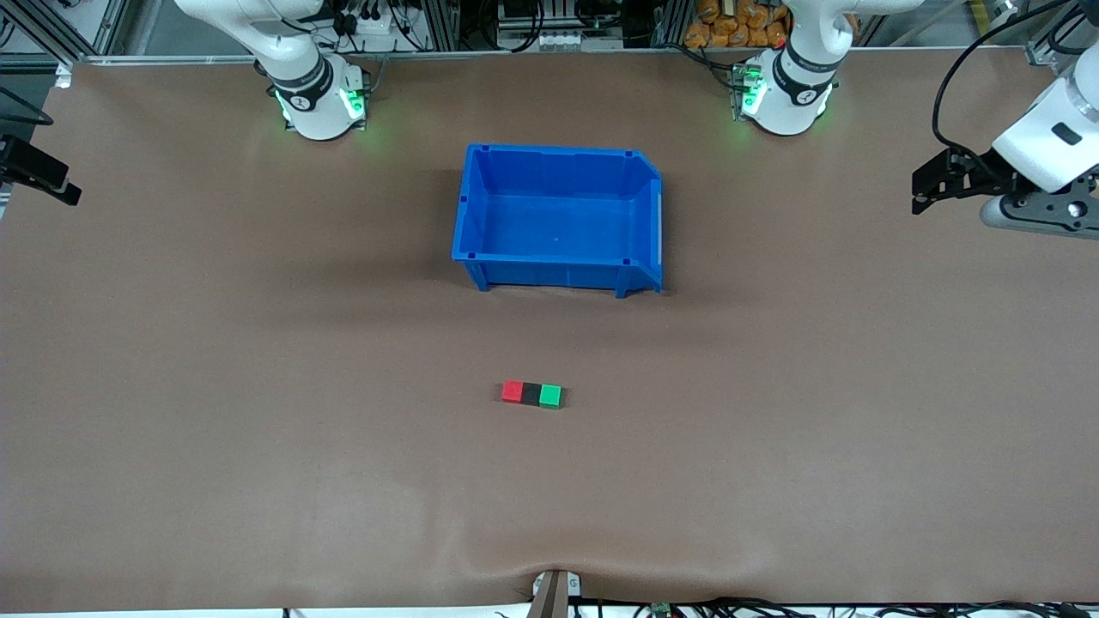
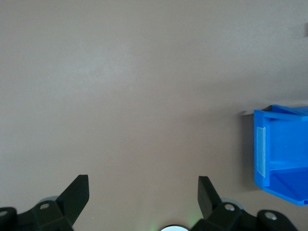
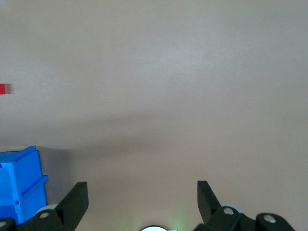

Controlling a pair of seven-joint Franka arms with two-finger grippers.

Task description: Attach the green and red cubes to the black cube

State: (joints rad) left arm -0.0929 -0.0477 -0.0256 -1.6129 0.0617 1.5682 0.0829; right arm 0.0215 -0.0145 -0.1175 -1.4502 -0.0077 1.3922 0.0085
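My three small cubes sit in one row on the bench (image 1: 258, 446), nearer the front camera than the blue bin (image 1: 558, 215) and well apart from it. The black cube (image 1: 532, 394) is in the middle, with the red cube (image 1: 513, 391) touching it on the side toward my right arm's end of the bench and the green cube (image 1: 550, 395) touching it on the side toward my left arm's end. All three lie flat on the brown surface, their faces lined up so the row reads as one short bar.

My left gripper (image 1: 932, 184) hangs over the bench at my left arm's end, well away from the cubes and the bin. Its fingers (image 2: 77, 192) are spread wide with nothing between them; in the left wrist view only bare bench shows in the gap, with a corner of the bin off to one side.

My right gripper (image 1: 39, 172) is at the edge of the front view, over my right arm's end of the bench, also well apart from the cubes. Its fingers (image 3: 77, 197) are spread wide too and grip nothing. The right wrist view shows bare bench between them, a corner of the bin near one finger, and a sliver of the red cube at the picture's edge.
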